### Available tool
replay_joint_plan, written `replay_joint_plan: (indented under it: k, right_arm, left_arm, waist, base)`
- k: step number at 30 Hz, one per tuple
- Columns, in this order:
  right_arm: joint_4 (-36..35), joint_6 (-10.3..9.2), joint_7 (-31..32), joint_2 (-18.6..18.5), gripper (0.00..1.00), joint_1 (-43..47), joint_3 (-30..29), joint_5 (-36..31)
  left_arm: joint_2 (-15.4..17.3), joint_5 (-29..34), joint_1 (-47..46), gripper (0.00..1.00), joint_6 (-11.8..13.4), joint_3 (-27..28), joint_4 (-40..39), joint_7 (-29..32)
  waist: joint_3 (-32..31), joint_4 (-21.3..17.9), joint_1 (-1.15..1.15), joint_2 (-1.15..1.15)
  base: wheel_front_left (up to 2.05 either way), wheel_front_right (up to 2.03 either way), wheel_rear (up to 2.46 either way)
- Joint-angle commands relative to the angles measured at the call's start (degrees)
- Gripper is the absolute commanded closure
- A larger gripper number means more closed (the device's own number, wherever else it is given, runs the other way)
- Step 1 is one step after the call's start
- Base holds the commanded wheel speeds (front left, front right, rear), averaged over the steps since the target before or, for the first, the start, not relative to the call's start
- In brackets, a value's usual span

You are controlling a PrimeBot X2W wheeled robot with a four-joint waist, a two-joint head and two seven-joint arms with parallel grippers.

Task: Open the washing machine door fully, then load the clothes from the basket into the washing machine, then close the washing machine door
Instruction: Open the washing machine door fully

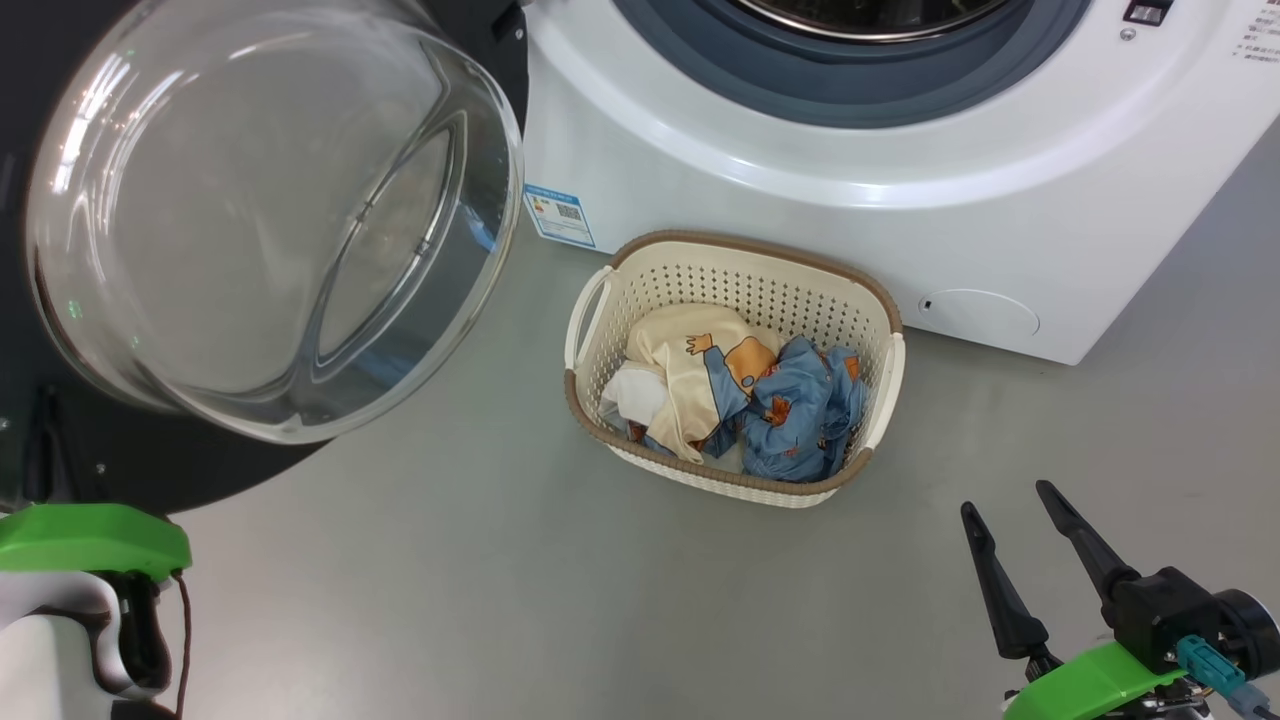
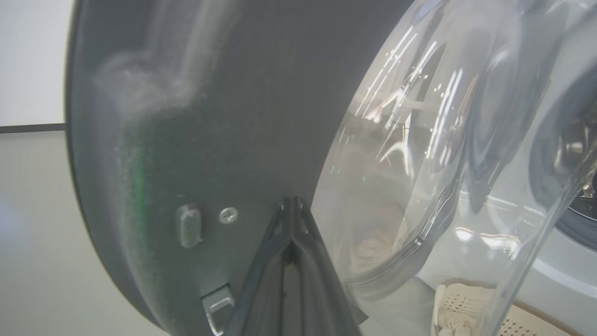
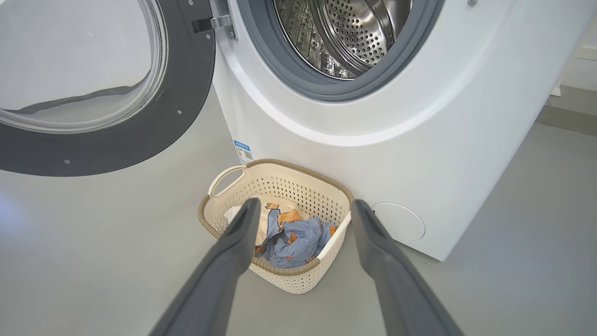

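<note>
The washing machine door [image 1: 270, 210] stands swung open at the left, its glass bowl bulging toward me. My left gripper [image 2: 291, 205] is shut, with its tips at the door's dark inner rim [image 2: 210, 140] beside the glass. The washing machine [image 1: 850, 170] shows its steel drum [image 3: 350, 32] open. The cream basket [image 1: 870, 300] sits on the floor before the machine, holding the clothes [image 1: 790, 410] of blue printed and cream cloth. My right gripper [image 1: 1008, 502] hangs open with nothing in it, to the right of and nearer to me than the basket. In the right wrist view its fingers [image 3: 242, 228] frame the basket [image 3: 280, 179].
The grey floor [image 1: 480, 560] spreads around the basket. A blue label [image 1: 558, 213] and a round filter cap [image 1: 980, 315] mark the machine's lower front. The open door overhangs the floor at the left, above my left arm's green wrist piece [image 1: 90, 540].
</note>
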Motion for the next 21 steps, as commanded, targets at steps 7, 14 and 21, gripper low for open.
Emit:
replay_joint_plan:
  k: [7,14,21]
  right_arm:
    - [-0.3,0.08,-0.8,0.9,0.00,-1.0,0.9,-0.3]
    - [1.4,0.08,-1.5,2.3,0.00,-0.5,0.7,0.2]
    - [3.0,0.08,-1.8,3.5,0.00,0.1,1.0,0.8]
  left_arm:
    - [1.0,2.4,0.3,1.00,-1.3,2.6,-5.1,-0.4]
    - [-0.8,3.6,4.0,1.00,-2.9,2.4,-11.1,-0.4]
    - [-2.0,3.5,7.5,1.00,-4.1,0.6,-18.2,-0.4]
  waist:
    - [-1.8,-0.4,0.00,0.00]
    - [-4.4,-1.6,0.00,0.00]
    - [-6.8,-3.3,0.00,0.00]
  base:
    - [0.00,0.00,0.00]
    - [0.00,0.00,0.00]
    - [0.00,0.00,0.00]
